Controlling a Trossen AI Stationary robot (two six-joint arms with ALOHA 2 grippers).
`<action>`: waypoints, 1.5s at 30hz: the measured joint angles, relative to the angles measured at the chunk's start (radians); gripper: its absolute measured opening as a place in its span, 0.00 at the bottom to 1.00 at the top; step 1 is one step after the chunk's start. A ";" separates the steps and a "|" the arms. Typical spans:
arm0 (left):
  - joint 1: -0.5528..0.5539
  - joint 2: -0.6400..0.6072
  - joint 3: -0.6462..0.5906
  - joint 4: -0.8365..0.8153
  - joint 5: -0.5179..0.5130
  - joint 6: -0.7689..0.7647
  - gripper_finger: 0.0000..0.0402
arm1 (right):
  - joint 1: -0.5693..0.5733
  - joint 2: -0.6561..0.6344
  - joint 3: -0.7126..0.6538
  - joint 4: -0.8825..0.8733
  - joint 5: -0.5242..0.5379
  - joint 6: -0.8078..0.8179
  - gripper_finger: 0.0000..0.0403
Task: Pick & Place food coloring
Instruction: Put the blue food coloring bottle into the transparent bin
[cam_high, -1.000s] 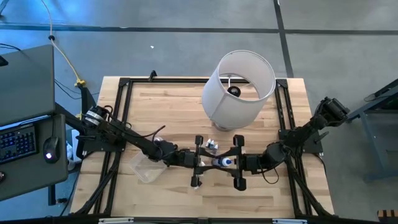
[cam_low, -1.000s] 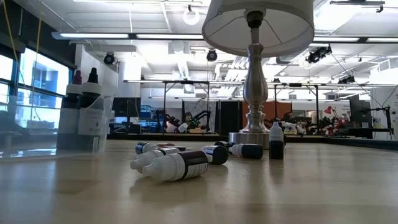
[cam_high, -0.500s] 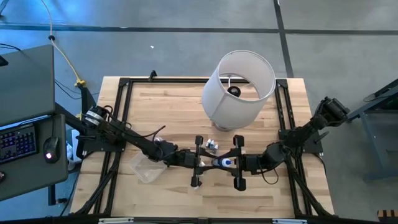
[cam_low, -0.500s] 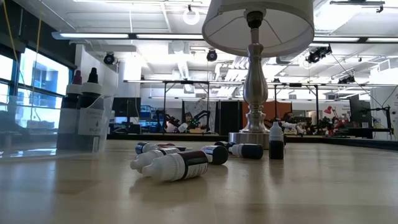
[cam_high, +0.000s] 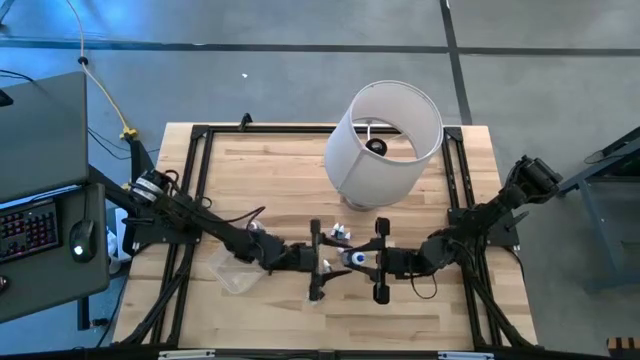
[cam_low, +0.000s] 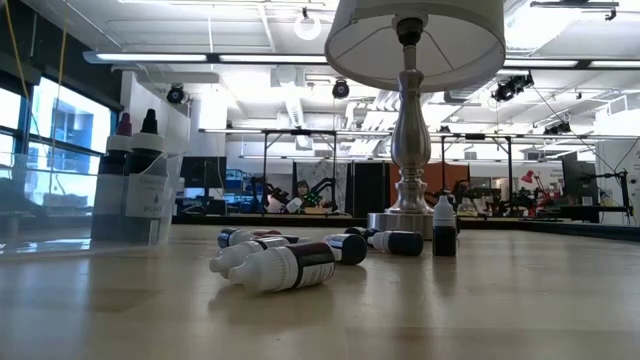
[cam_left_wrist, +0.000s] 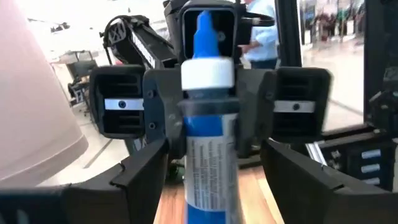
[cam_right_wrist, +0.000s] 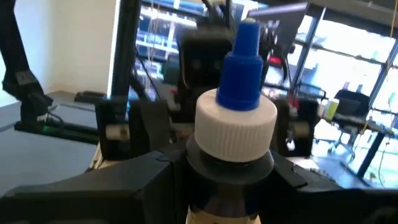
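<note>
Step in hand: a hand-over, by my judgement; the left gripper (cam_high: 318, 263) and the right gripper (cam_high: 378, 262) face each other above the table's near middle with one blue-capped bottle (cam_high: 353, 259) between them

Right gripper: its wrist view shows the bottle (cam_right_wrist: 236, 134) upright between its own fingers (cam_right_wrist: 93, 193), which seem closed on the neck, though the contact itself is cropped low in the picture

Left gripper: fingers (cam_left_wrist: 146, 171) spread wide either side of the bottle (cam_left_wrist: 208, 149), not visibly touching it, so it holds nothing

Next move: the left fingers draw back while the right takes the bottle away; the clear tub (cam_high: 235, 270) lies just behind the left gripper on that arm's side

Rest of the food coloring: a small cluster (cam_high: 342, 233) just beyond the two grippers, toward the lamp (cam_high: 385, 140)

Low view only: five or six bottles lying on their sides (cam_low: 285, 265), one standing (cam_low: 444, 226) by the lamp base, and two already standing in the tub (cam_low: 140, 190); neither gripper appears there

High view only: how the two arms meet, and where the tub sits relative to them

Wrist views only: the grip, which the high view leaves too small to read
</note>
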 joint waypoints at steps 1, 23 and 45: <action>-0.015 -0.014 0.000 -0.031 -0.024 0.000 0.63 | 0.002 0.000 0.000 -0.006 0.002 0.007 0.30; -0.167 -0.145 0.002 -0.612 -0.313 -0.355 0.63 | -0.131 0.449 0.214 -0.020 -0.207 0.273 0.31; -0.177 -0.133 0.002 -0.665 -0.325 -0.415 0.43 | -0.063 0.436 0.360 -0.246 0.008 0.109 0.31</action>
